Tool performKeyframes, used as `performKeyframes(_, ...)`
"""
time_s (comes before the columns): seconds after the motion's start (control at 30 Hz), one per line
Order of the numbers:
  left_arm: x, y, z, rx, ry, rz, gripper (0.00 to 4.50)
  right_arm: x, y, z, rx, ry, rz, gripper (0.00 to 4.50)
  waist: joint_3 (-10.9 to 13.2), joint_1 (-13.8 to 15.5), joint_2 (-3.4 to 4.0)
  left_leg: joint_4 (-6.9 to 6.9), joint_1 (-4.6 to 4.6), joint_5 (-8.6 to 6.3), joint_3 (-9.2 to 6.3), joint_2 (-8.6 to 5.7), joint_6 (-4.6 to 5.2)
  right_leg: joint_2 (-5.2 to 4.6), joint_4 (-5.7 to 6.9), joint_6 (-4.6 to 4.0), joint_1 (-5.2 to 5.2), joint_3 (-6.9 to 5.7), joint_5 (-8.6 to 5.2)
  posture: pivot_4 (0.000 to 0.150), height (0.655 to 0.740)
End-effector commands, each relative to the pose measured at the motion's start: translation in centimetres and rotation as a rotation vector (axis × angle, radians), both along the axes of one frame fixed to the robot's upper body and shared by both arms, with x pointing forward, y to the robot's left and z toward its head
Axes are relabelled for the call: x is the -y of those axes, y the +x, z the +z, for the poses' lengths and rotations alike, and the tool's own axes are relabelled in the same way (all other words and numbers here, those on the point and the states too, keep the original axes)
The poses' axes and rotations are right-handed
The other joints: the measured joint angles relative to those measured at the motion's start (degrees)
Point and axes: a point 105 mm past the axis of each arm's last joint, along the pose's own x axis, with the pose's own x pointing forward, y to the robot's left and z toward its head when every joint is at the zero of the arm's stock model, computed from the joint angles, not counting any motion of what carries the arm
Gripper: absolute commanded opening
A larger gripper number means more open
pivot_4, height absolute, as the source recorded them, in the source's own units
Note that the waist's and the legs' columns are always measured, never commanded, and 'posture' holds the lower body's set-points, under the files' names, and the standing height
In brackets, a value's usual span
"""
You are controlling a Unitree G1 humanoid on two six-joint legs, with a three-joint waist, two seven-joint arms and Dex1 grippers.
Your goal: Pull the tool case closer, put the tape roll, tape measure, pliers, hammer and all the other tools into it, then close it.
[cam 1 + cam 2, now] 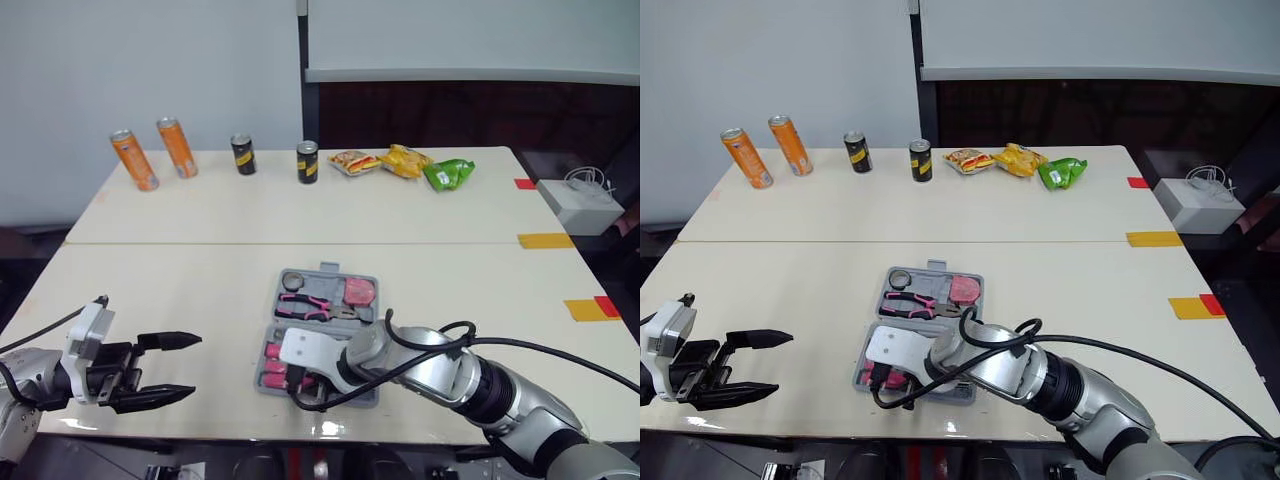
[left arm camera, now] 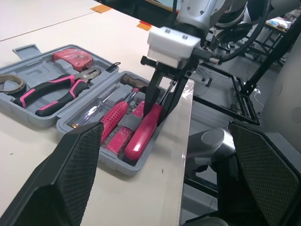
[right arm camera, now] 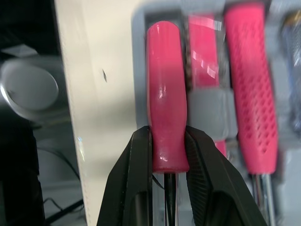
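Pincer [image 3: 168, 141], right — snug on pink handle [image 3: 164, 89]

Grey tool case [image 1: 868, 303] lies open on near table, holding tape roll [image 1: 900, 279], pliers [image 1: 914, 303], pink tape measure [image 1: 963, 290]. Right gripper [image 1: 886, 384] is down in the near half, a pink handle [image 1: 870, 374] beside it. Left gripper [image 1: 782, 363] hovers near-left, fingers spread.

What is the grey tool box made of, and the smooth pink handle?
The tool case looks like matte grey moulded plastic, judging by its shaped recesses. The pink handle is probably hard glossy plastic: smooth, with bright shine marks, though a coating is possible.
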Motion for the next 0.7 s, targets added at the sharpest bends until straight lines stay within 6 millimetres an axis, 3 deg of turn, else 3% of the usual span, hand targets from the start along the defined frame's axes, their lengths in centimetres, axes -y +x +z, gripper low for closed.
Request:
performKeyframes(0.03, -0.1, -0.7, 0.8, 0.026, -0.006, -0.076, 4.50, -0.3, -0.4, -0.1, -0.003, 0.006, 0.019, 0.42, 0.00, -0.04, 0.00, 0.00, 0.00, 0.00, -0.01, 0.00, 0.00, 0.00, 0.02, 0.00, 0.00, -0.01, 0.00, 0.150, 0.7400)
performKeyframes(0.13, -0.1, -0.7, 0.7, 0.027, -0.007, -0.075, 4.50, -0.3, -0.6, -0.4, -0.026, 0.004, 0.022, 0.42, 0.00, -0.08, -0.01, 0.00, 0.02, 0.01, 0.00, 0.01, -0.02, 0.00, 0.04, 0.00, 0.00, 0.00, 0.00, 0.150, 0.7400)
performKeyframes(0.2, 0.0, -0.7, 0.6, 0.025, -0.009, -0.075, 4.50, -0.5, -0.8, -0.5, -0.044, 0.018, 0.027, 1.48, -0.01, -0.07, -0.02, 0.00, 0.04, 0.02, -0.01, 0.01, -0.03, 0.00, 0.05, 0.00, 0.02, 0.00, 0.00, 0.150, 0.7400)
performKeyframes(0.33, 0.0, -0.8, 0.5, 0.022, -0.013, -0.075, 4.50, -1.3, -0.3, -0.1, -0.028, 0.081, 0.011, 2.76, -0.01, -0.07, -0.02, 0.00, 0.02, 0.02, -0.01, 0.01, -0.04, 0.00, 0.07, -0.01, 0.00, -0.01, 0.00, 0.150, 0.7400)
performKeyframes(0.47, 0.2, -0.8, 0.4, 0.018, -0.020, -0.079, 4.50, -1.4, 0.0, 1.0, -0.026, 0.210, 0.006, 2.76, -0.01, -0.05, -0.04, 0.00, 0.02, 0.03, 0.00, 0.01, -0.04, 0.00, 0.07, -0.01, -0.01, 0.00, 0.00, 0.150, 0.7400)
performKeyframes(0.7, 0.3, -0.8, 0.4, 0.020, -0.028, -0.080, 4.50, -0.1, 0.7, 2.2, 0.033, 0.394, -0.001, 2.76, -0.01, 0.23, -0.08, 0.00, 0.01, 0.03, 0.00, 0.00, -0.04, -0.01, 0.04, -0.01, 0.00, 0.00, -0.01, 0.150, 0.7400)
